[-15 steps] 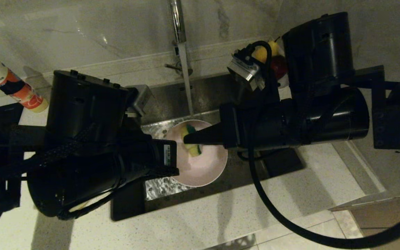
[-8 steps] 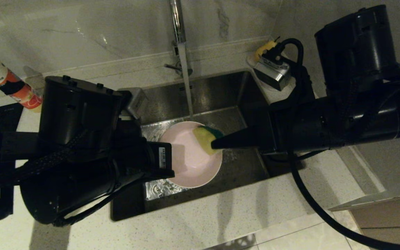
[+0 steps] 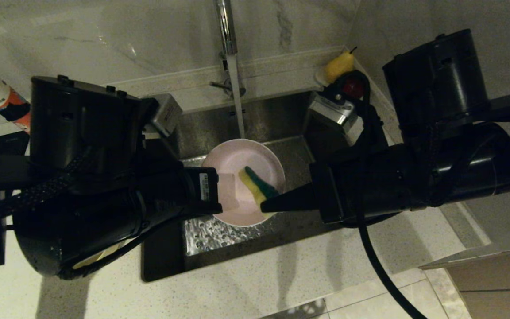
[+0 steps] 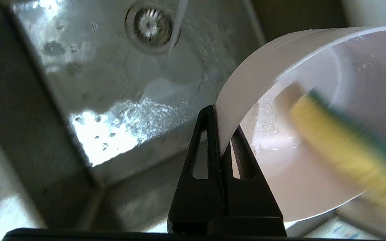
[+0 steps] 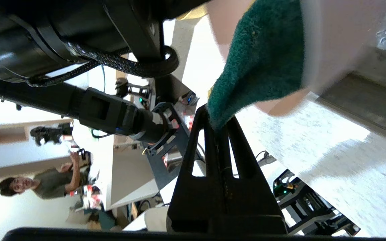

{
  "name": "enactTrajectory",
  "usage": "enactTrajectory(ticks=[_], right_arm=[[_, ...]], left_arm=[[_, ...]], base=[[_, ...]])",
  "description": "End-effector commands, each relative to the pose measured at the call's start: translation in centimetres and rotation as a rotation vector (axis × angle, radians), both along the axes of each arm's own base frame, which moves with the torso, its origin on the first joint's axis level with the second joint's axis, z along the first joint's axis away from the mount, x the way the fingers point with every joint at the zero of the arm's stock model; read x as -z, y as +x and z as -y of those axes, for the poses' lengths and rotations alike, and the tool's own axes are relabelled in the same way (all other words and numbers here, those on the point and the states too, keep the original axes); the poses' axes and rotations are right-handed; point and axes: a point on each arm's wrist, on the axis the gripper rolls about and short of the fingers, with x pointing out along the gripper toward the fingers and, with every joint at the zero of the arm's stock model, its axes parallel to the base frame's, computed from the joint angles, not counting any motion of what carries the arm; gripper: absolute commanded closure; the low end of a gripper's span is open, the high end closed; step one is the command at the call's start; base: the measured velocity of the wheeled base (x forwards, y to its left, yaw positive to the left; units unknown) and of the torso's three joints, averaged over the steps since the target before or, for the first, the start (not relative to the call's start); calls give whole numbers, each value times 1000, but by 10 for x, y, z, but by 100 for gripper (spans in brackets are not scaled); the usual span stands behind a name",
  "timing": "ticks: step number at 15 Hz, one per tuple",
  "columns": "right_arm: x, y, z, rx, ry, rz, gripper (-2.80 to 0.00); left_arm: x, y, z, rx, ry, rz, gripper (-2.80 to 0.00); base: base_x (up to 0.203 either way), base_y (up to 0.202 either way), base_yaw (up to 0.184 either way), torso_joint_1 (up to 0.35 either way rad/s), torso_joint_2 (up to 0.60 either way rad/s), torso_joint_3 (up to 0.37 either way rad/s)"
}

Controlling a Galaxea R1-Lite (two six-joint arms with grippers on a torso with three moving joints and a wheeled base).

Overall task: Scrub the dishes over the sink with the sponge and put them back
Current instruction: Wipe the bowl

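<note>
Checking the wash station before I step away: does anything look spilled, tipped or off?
Nothing stands out: the left gripper holds the pink bowl over the sink, and the right gripper holds the sponge inside it.

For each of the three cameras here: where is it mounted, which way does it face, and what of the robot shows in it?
Head view: on the head, looking forward and down at the sink; both forearms show, the left claw clamping the pink bowl, the right claw clamping the sponge.
Left wrist view: behind the left claw, facing into the sink at the drain.
Right wrist view: behind the right claw, facing across toward the left arm.
Shared by all three: bowl and sponge.
</note>
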Motion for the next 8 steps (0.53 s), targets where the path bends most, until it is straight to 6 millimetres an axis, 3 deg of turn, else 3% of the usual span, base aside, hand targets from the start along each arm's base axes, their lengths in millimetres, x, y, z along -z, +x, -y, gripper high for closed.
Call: enactTrajectory(ticks=[1,5,8], right_arm=[[6,3,-17,-29,-10,-15,0],[2,-5,-31,-77,3,-4,0],[-3,1,-33,-64,16,7,0]], left_arm=[[-1,3,2,-7,-27,25,0],[1,7,4,-10,-27,25,0],[4,7,5,-7,-21,18,0]], base=[[0,0,0,0,0,0],[0,0,0,0,0,0],[0,0,0,0,0,0]])
